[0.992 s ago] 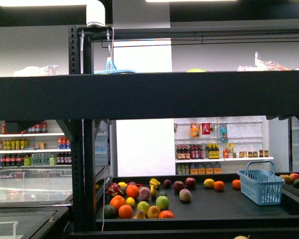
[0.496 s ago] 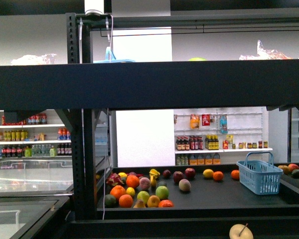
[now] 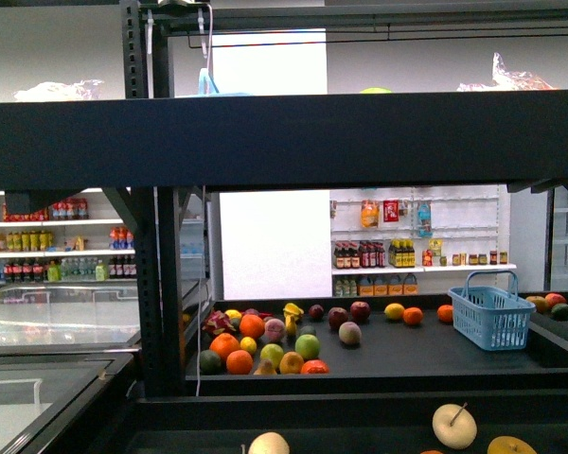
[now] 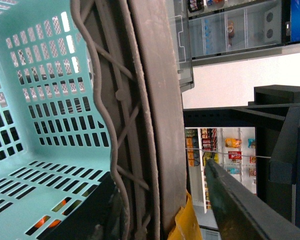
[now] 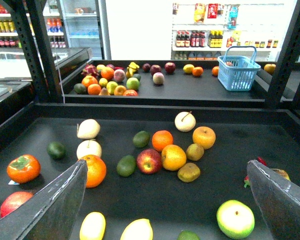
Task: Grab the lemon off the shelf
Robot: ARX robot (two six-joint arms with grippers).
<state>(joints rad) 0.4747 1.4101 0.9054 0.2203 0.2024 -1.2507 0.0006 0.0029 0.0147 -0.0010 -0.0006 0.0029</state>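
Observation:
The lemon, bright yellow with a pointed tip, lies on the shelf's dark tier near the front edge, close under my right gripper. That gripper stands open, its two grey fingers wide apart, with the lemon between them and nearer the one pointed at. A second yellow oval fruit lies beside the lemon. My left gripper is shut on the rim of a teal basket. The shelf's thick black front edge crosses the front view, where neither arm shows.
Loose fruit surrounds the lemon: a green apple, an orange, a red apple, limes and pale pears. Black uprights flank the tier. A farther rack carries more fruit and a blue basket.
In the front view the shelf's black edge has shifted upward. Pale fruits on the near tier have come into view at the bottom.

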